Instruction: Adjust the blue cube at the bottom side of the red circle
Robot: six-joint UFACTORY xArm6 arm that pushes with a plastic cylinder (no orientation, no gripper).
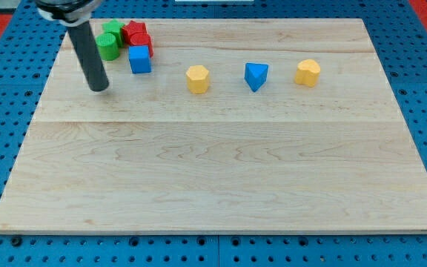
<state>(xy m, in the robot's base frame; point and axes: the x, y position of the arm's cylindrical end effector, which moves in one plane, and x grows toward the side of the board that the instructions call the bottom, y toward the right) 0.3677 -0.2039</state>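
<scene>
The blue cube [140, 59] sits near the board's top left, just below the red circle [141, 41], touching or nearly touching it. A second red block [133, 31] lies just above and left of the red circle. My tip [99, 87] rests on the board to the left of and a little below the blue cube, a clear gap apart from it. The dark rod rises from the tip toward the view's top left.
Two green blocks [110, 41] lie left of the red ones, just right of the rod. A yellow block [197, 78], a blue triangular block [256, 76] and another yellow block [308, 72] stand in a row to the right. The wooden board [221, 170] lies on a blue pegboard.
</scene>
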